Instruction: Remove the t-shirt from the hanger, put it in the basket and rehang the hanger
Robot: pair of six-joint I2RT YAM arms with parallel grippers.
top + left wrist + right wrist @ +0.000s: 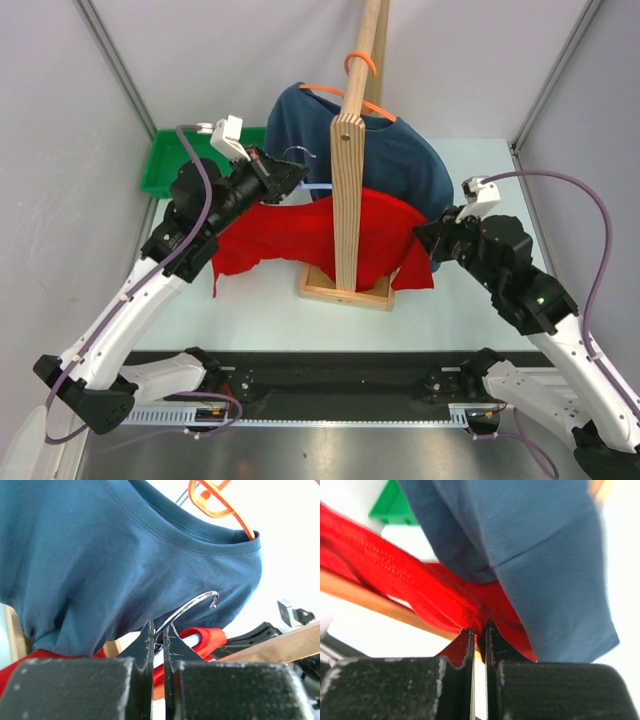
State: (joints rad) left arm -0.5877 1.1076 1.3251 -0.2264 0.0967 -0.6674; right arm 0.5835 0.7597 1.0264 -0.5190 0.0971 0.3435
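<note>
The red t-shirt (290,235) hangs on a white hanger (192,641) with a metal hook (192,605), low behind the wooden stand's post. My left gripper (298,178) is shut on the base of that hook; in the left wrist view the wire runs out from between the jaws of this gripper (158,632). My right gripper (420,238) is at the shirt's right end. In the right wrist view that gripper (479,632) is shut on a fold of the red t-shirt (420,587). Most of the hanger is hidden inside the cloth.
A blue t-shirt (410,165) on an orange hanger (360,65) hangs from the wooden stand's pole (347,200), just behind the red one. The stand's base (345,292) sits mid-table. A green bin (170,160) stands at the back left.
</note>
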